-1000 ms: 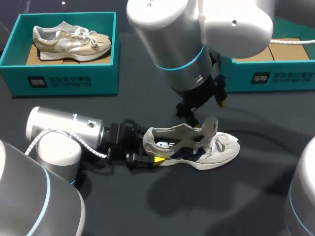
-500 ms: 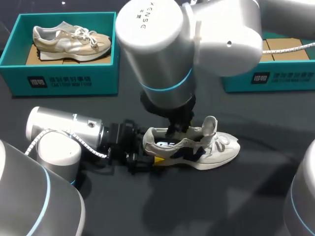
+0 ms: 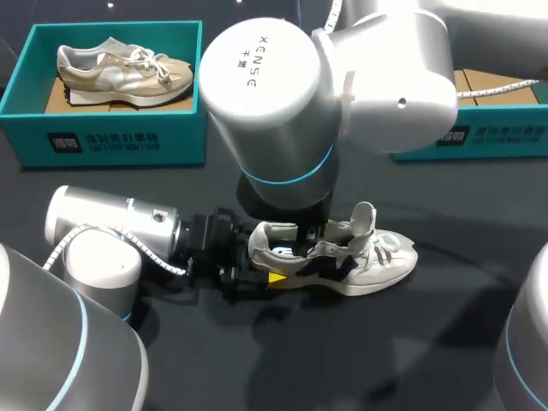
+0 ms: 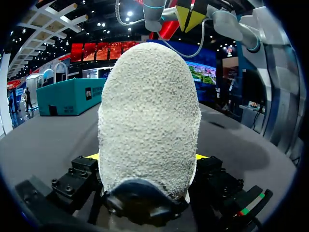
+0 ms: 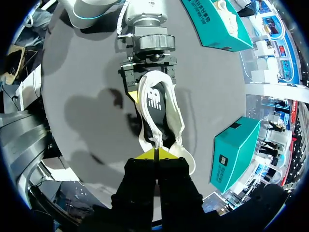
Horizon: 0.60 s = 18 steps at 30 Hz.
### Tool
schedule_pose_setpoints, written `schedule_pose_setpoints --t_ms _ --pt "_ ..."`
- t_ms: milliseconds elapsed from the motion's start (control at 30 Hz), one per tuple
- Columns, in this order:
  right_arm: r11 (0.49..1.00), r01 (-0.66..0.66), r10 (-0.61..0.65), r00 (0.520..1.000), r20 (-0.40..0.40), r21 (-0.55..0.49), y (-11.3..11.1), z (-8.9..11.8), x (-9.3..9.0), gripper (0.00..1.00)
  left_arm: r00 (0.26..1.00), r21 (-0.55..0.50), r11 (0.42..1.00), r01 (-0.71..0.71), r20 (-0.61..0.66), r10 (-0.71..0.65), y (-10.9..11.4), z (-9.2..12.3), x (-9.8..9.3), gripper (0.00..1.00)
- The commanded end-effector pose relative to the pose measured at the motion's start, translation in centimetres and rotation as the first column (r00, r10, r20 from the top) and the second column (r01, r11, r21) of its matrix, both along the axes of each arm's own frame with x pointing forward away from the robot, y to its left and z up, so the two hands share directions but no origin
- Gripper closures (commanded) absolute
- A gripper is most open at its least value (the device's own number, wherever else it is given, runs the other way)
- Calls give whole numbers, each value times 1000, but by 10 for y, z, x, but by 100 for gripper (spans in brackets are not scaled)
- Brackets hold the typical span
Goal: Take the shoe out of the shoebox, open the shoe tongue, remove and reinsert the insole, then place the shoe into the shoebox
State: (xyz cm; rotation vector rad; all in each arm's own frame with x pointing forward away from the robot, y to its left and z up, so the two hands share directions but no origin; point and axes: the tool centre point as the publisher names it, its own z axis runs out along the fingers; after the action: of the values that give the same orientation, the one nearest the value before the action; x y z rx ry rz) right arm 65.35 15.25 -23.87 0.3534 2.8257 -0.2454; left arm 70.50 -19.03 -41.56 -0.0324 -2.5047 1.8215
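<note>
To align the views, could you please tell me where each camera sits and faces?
Head view: above and behind, facing down on the table; the left arm and right arm show.
Left wrist view: low over the table, facing the heel of the shoe, clamped in the left gripper.
Right wrist view: above the shoe, facing down at its insole; the right gripper shows, tips together.
Shared: head and right wrist views both show the left gripper on the heel.

Dark grey lettering crosses the right arm's [image 3: 261, 77] round joint cap, upper middle. Black logo-and-character labels front the upper-left shoebox [image 3: 103, 141] and upper-right shoebox [image 3: 492, 134]. The insole [image 5: 154, 99] bears a white logo.
</note>
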Motion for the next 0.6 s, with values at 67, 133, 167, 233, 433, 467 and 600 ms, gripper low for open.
schedule_pose_setpoints --t_ms 67,133,167,233,433,467,600 --pt "998 -69 69 998 4 -2 18 -12 10 100 1000 1 1000 -1 1 1 4 -2 -1 100" --pt "995 -101 101 995 16 20 24 -19 13 100 1000 1 1000 -1 1 1 4 -2 -1 100" --pt "994 -107 107 994 16 36 26 -24 15 100 1000 1 1000 -1 1 1 4 -2 -1 100" --pt "991 -121 121 993 5 52 30 -35 17 100 1000 1 1000 -1 1 1 4 -2 -1 100" --pt "991 -121 121 993 5 52 30 -35 17 100 1000 1 1000 -1 1 1 4 -2 -1 100" --pt "991 -121 121 993 5 52 30 -35 17 100 1000 1 1000 -1 1 1 4 -2 -1 100" --pt "991 -121 121 993 5 52 30 -35 17 100 1000 1 1000 -1 1 1 4 -2 -1 100"
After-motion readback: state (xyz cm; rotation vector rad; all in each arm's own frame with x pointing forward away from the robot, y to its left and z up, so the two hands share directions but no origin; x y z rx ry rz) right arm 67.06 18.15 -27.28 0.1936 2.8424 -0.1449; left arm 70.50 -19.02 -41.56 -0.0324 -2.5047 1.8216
